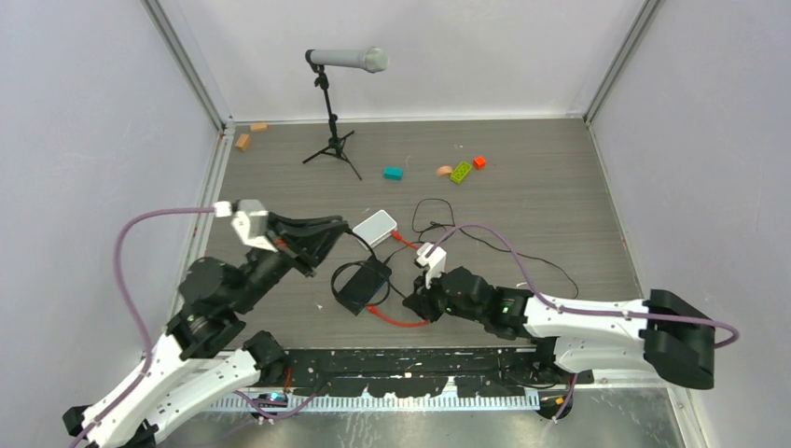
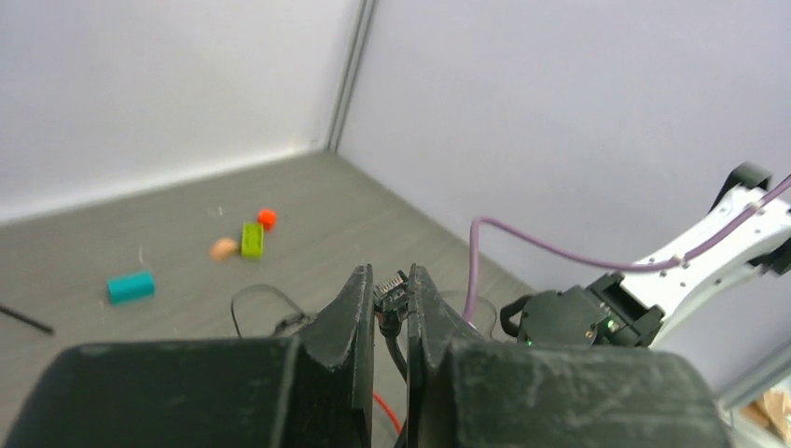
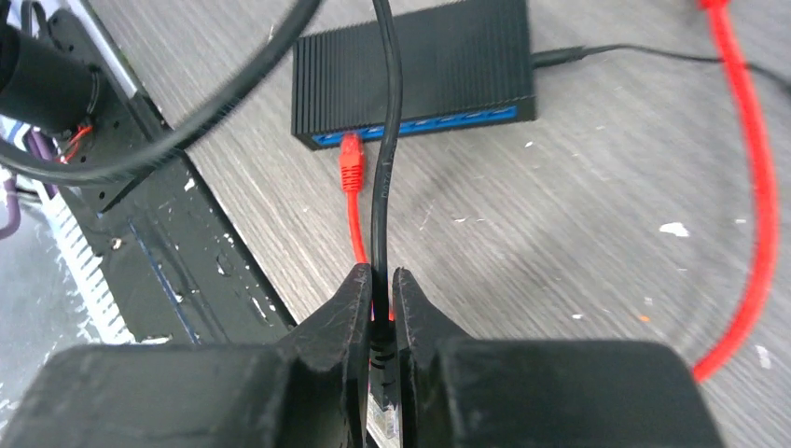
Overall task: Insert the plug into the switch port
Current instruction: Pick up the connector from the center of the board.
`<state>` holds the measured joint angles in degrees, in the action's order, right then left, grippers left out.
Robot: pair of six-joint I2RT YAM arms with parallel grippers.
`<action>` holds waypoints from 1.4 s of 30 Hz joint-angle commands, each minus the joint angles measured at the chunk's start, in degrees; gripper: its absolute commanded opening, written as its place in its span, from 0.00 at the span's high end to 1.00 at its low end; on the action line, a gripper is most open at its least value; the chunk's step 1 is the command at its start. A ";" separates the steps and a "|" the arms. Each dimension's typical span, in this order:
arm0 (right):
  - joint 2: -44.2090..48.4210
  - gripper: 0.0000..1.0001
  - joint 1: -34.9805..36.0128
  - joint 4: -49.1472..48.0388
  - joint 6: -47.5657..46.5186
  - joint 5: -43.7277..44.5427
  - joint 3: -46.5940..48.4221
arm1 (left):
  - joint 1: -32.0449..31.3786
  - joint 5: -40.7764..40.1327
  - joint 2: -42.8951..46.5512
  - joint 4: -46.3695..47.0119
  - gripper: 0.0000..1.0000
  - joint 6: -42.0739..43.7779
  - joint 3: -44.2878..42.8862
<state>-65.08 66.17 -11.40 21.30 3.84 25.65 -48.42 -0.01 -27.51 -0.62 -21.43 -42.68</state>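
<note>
The right jaws, low over the desk (image 3: 560, 243), are pinched shut on a black cable (image 3: 384, 112). It rises from between them and crosses over the flat black switch (image 3: 438, 56). Just left of that cable, touching or nearly touching the left jaw, the thin red cable (image 3: 355, 224) runs away from the jaws. It ends in the plug (image 3: 351, 161), which is not in the jaws. The plug lies ahead of them with its tip meeting the switch port (image 3: 352, 138) near the left end of the switch's blue edge. Whether it is fully seated cannot be told. More red cable curves down the right side of the right wrist view.

In the top view the right arm (image 1: 578, 317) reaches left, and its jaws sit just right of the switch, with a red loop beside them. Beyond the switch lies a white box (image 1: 375, 226). The left arm (image 1: 224, 289) stretches toward that box.

The left jaws are closed on a small black connector (image 2: 392, 297), held up off the desk and well apart from the red plug.

Farther back lie a teal block (image 1: 393, 173), a green brick (image 1: 461, 172) and a small red piece (image 1: 478, 161). Past those a microphone (image 1: 348, 59) stands on a tripod stand (image 1: 331, 131).
</note>
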 commanded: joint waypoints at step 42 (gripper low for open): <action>10.78 1.00 -56.44 21.96 7.42 27.70 13.44 | -0.28 -45.04 9.59 -37.66 1.00 8.07 -25.37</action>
<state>-52.49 16.10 13.91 27.81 34.46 36.21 -48.64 -34.50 -16.14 -33.41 -13.08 -65.93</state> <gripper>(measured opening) 0.157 0.104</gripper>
